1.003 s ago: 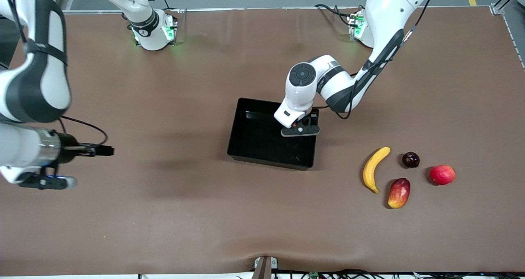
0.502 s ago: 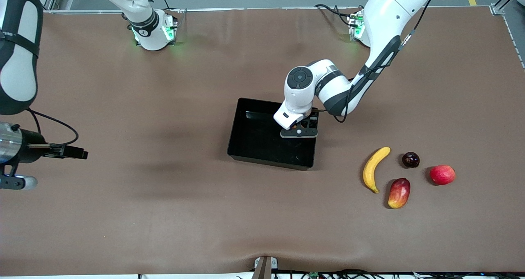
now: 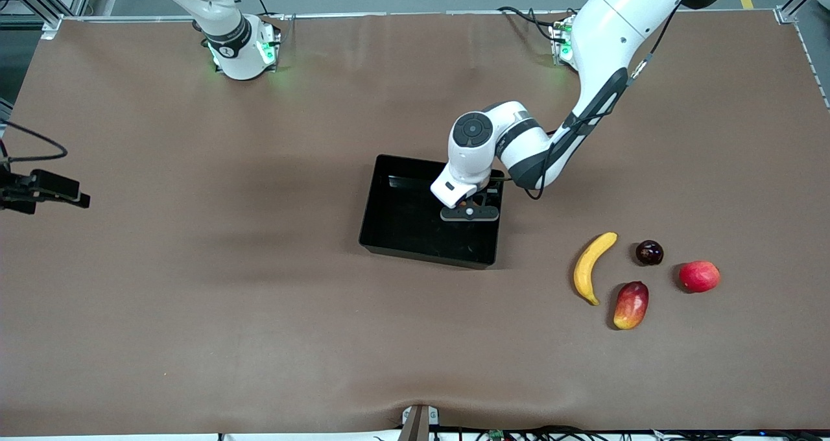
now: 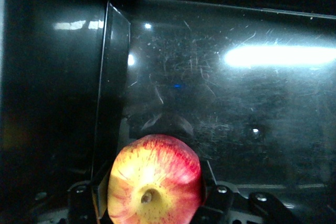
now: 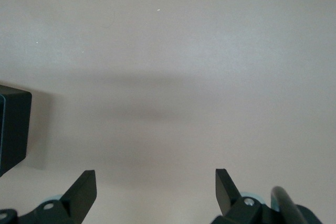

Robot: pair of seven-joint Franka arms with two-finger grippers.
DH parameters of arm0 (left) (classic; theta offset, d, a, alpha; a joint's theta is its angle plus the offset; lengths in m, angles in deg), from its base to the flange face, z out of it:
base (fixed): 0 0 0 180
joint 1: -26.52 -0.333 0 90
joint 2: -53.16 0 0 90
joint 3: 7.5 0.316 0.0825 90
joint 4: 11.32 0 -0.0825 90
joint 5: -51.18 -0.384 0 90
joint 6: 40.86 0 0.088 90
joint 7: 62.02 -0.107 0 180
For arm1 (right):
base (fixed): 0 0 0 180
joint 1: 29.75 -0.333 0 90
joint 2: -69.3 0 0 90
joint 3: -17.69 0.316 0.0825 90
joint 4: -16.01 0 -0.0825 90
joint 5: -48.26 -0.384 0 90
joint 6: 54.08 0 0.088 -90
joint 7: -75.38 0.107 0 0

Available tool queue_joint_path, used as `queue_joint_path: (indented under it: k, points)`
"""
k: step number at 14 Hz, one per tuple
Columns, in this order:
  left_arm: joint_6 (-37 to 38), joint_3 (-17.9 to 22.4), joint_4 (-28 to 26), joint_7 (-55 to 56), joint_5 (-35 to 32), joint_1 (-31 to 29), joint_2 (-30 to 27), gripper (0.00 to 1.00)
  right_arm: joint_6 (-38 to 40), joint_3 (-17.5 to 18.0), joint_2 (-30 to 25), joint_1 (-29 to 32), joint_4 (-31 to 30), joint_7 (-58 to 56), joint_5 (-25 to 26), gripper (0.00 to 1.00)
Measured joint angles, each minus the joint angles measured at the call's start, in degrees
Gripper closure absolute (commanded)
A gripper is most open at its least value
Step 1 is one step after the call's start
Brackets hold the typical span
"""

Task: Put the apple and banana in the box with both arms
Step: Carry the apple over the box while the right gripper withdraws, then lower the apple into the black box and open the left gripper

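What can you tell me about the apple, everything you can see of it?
The apple is small and round, red with yellow-streaked patches and a smooth, slightly shiny skin. A pale dimple with a short brown stem stub faces the left wrist camera. The left gripper is shut on it, its jaws against the apple's two sides. It hangs over the glossy black box, above the scratched floor near one wall, and does not appear to rest on the floor. In the front view the wrist hides nearly all of it.

Table [image 3: 194,337], brown-covered, fills the frame. On it: black box [image 3: 382,224], centre; lower right, banana [image 3: 591,266], dark round fruit [image 3: 649,252], red round fruit [image 3: 699,276], red-yellow mango [image 3: 631,305]; two arm bases along the top edge.
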State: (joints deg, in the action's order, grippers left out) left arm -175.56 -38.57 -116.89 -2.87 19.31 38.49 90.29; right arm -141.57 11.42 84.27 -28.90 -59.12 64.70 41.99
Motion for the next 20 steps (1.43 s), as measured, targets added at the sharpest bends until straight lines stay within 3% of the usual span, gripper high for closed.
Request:
queue_joint_path:
  k: [1,4,7,13,20]
  points:
    - [-0.1,0.0,0.1,0.0,0.0,0.0,0.4,0.67,-2.2,0.0,-2.6,0.0,-4.8,-0.1,0.1,0.00]
    - [-0.1,0.0,0.4,0.0,0.0,0.0,0.6,0.00,-4.0,0.0,-8.7,0.1,-15.3,-0.2,0.2,0.00]
    - [-0.1,0.0,0.4,0.0,0.0,0.0,0.8,0.00,-4.1,0.5,-11.1,0.1,-17.9,0.6,0.3,0.00]
    - [1.0,-0.1,2.9,0.1,0.1,-0.6,-1.4,0.00,-4.0,1.1,-11.7,-0.4,-15.5,1.6,5.4,0.00]
    - [16.6,-1.7,13.4,-4.3,4.2,-2.2,-5.3,0.00,-0.9,1.1,-12.1,-1.1,-12.5,2.3,5.5,0.00]
